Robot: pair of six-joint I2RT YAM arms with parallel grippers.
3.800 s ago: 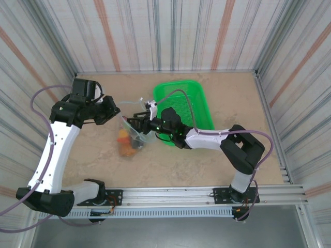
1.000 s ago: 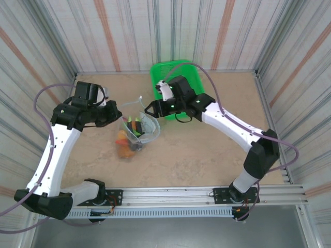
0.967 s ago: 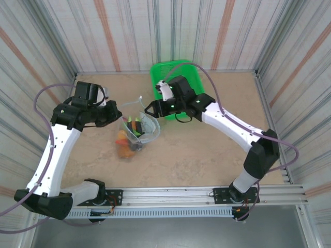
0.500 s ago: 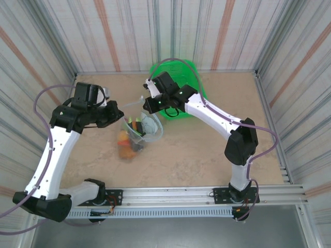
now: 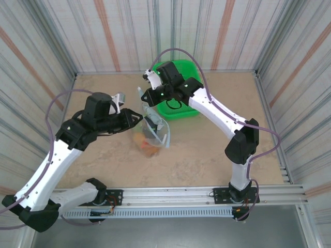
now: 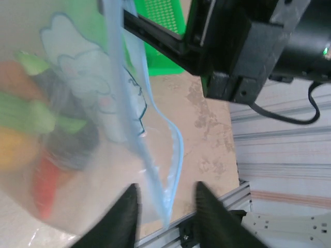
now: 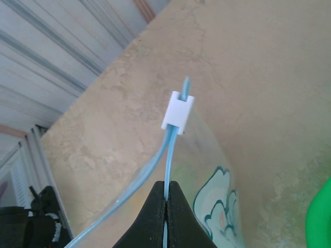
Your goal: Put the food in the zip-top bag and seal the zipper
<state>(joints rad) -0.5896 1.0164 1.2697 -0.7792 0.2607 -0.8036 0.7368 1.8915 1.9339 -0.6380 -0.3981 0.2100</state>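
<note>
We've got the right gripper pinched tight on the zipper. Our left gripper is partly open, straddling an edge of the zip-top bag, food inside, near the green basket.

Right pincer tight around the zipper — white slider above

The zip-top bag is thin clear plastic film, glossy and kinda crinkly, with a pale print on it. Its zipper is a smooth, see-through light-blue plastic strip with a matt white plastic slider. The basket is shiny green plastic mesh. The table looks like matt, mottled beige stone-effect laminate, and the front rail is bare brushed metal.
</note>
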